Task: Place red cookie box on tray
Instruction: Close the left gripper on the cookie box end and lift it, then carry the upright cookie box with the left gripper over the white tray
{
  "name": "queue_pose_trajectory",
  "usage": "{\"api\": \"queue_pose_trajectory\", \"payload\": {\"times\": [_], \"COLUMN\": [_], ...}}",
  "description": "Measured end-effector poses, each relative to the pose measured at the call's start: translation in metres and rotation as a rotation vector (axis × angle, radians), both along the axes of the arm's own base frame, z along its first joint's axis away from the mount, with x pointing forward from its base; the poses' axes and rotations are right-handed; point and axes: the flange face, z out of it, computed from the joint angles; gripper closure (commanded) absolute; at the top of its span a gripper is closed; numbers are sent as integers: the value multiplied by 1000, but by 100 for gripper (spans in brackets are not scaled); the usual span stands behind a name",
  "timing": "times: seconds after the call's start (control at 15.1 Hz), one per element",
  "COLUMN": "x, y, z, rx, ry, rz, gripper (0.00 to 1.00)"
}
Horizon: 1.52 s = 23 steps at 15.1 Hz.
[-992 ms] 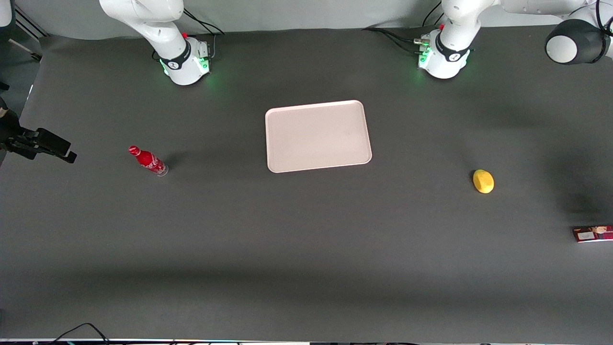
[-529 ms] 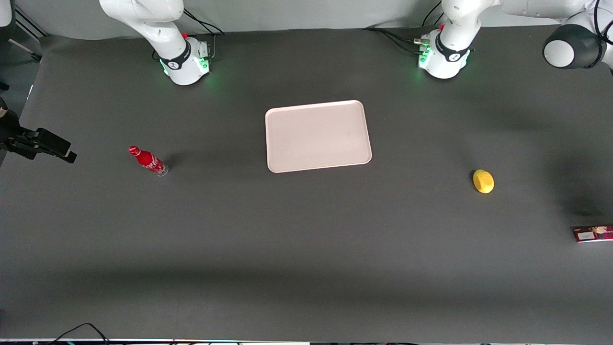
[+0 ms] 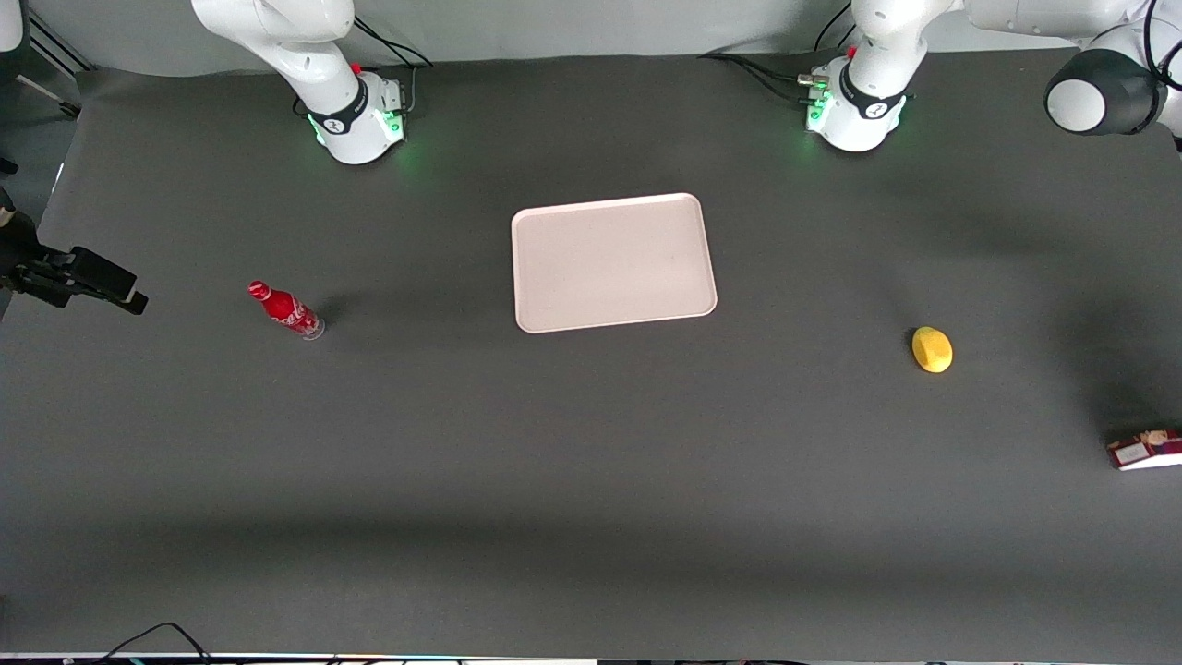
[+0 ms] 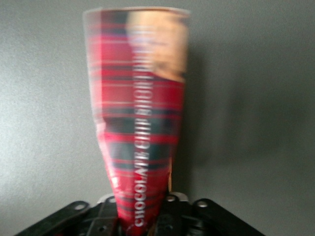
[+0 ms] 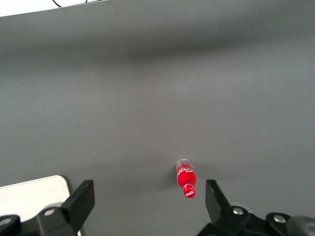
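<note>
The red cookie box [image 4: 140,113], tartan-patterned with white lettering along its side, sticks out from between the jaws of my left gripper [image 4: 142,227], which is shut on one end of it. In the front view only one end of the box [image 3: 1145,449] shows at the working arm's end of the table, tilted with its white label patch visible; the gripper itself is out of that view. The pale pinkish-white tray [image 3: 614,261] lies flat in the middle of the table with nothing on it. One corner of the tray [image 5: 30,191] shows in the right wrist view.
A yellow lemon-like fruit [image 3: 932,349] sits between the tray and the box. A small red soda bottle [image 3: 285,309] lies on its side toward the parked arm's end of the table. The dark mat ends just past the box.
The box's visible end has tilted but barely shifted in the front view. The working arm's elbow has moved a little. Tray, fruit and bottle stay put.
</note>
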Motion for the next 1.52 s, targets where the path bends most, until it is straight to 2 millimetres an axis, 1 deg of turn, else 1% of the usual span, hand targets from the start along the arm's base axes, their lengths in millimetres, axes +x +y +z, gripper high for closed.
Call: {"api": "queue_pose_trajectory", "payload": {"times": [0.4, 0.53, 0.66, 0.73, 0.86, 1.06, 1.26, 1.39, 1.45, 1.52], "x": [4, 7, 9, 10, 11, 4, -5, -17, -23, -26], "y": [-3, -4, -5, -5, -8, -17, -31, -38, -43, -51], "z": [5, 12, 30, 46, 88, 155, 218, 254, 270, 281], "rx": [-1, -5, -18, -20, -28, -53, -58, -55, -57, -66], "ry": [-8, -10, -2, -5, -11, 0, 3, 33, 49, 63], "rz": [-6, -10, -14, -17, -24, -34, -41, -17, 0, 23], "gripper": [100, 100, 100, 100, 100, 100, 100, 100, 100, 100]}}
